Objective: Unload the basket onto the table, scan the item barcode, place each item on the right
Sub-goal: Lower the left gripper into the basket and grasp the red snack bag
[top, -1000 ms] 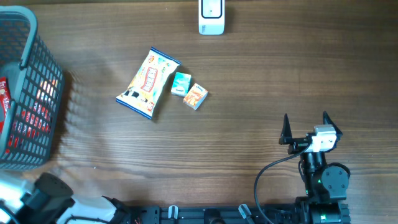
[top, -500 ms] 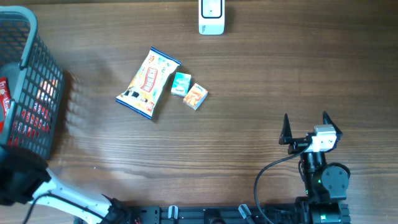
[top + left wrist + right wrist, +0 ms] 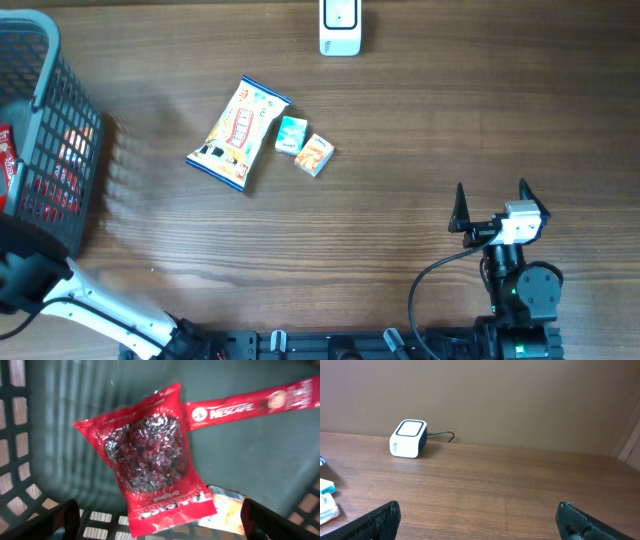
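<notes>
Red and shiny, the snack bag lay inside the basket at the table's left edge, under the left gripper, its jaws wide. The right gripper sat wide too, holding nothing. The crinkly bag might slip, or the coffee stick get pinched along (they touch). No barcode showed; a packet underneath was half hidden.

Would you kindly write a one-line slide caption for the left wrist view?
Open left gripper poised over a red snack bag in the grey basket, a Nescafe stick beside it.
</notes>
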You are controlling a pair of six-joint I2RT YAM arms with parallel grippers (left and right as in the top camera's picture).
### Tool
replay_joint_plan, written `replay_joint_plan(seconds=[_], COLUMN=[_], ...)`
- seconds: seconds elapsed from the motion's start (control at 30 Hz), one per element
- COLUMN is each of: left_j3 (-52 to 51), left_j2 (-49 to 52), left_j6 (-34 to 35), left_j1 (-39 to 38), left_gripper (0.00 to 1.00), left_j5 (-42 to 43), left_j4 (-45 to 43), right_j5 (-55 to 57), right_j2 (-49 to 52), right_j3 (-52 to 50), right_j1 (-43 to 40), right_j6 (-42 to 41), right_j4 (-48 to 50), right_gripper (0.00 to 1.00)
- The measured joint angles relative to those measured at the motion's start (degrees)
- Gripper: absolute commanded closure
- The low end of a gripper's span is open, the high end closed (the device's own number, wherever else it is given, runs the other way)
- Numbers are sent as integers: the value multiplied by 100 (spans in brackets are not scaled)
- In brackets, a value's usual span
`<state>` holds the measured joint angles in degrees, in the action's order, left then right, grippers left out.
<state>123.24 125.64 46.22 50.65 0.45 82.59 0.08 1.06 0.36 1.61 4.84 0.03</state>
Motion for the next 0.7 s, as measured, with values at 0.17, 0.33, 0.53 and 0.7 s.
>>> replay_joint_plan(seconds=[0.17,0.33,0.53,0.7], left_j3=[-575,-1156,-1722,-1941], left_j2=[4,4,4,4], left_j6=[2,2,0,4], left_j1=[-90,-240,-348,-326], left_gripper=[0,0,0,0], left_j5=[72,114,118,94], left_j4=[-282,-673,-1189,-1499], right_j5=[0,0,-2,-2], right_j2=[0,0,0,0], right_j3=[0,-2,0,0], right_j1=[0,0,0,0], right_j6=[0,0,0,0], right_j4=[-2,0,0,0], right_gripper=[0,0,0,0])
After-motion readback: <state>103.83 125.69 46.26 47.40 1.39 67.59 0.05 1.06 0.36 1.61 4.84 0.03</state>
